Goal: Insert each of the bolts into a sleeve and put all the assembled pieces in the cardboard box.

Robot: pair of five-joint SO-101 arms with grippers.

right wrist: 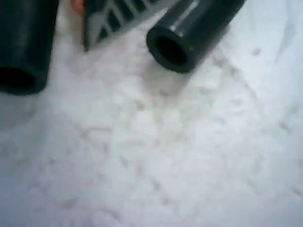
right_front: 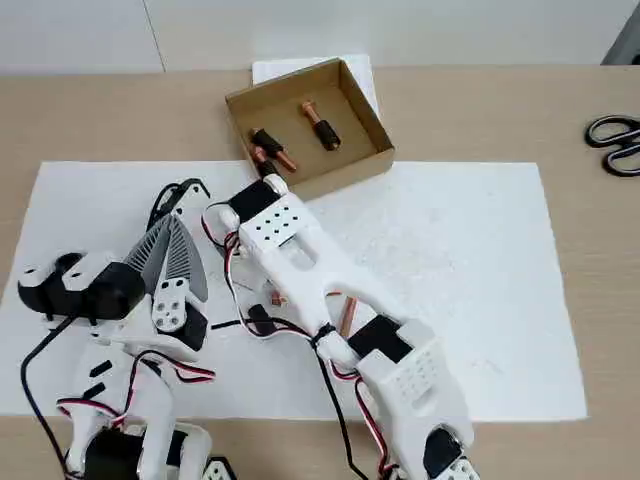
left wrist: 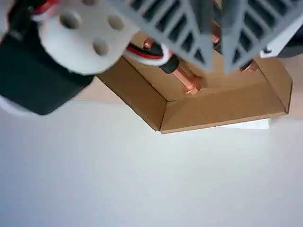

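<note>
The cardboard box [right_front: 372, 135] stands at the back of the white sheet and holds copper bolts in black sleeves [right_front: 322, 127] [right_front: 271, 147]. My left gripper [right_front: 172, 218] hangs shut and empty above the sheet, pointing at the box [left wrist: 213, 106], where a sleeved bolt [left wrist: 185, 80] lies. My right arm [right_front: 290, 250] stretches low across the sheet toward the box. A grey part of my right gripper [right wrist: 118, 19] hovers just above the paper between two loose black sleeves [right wrist: 191, 33] [right wrist: 21, 45]. A loose copper bolt [right_front: 346, 315] and a black sleeve [right_front: 258, 320] lie beside that arm.
A white paper sheet [right_front: 480, 280] covers most of the wooden table. Black scissors [right_front: 615, 145] lie at the far right edge. Red and black cables [right_front: 230, 270] loop between the two arms. The far right part of the sheet is bare.
</note>
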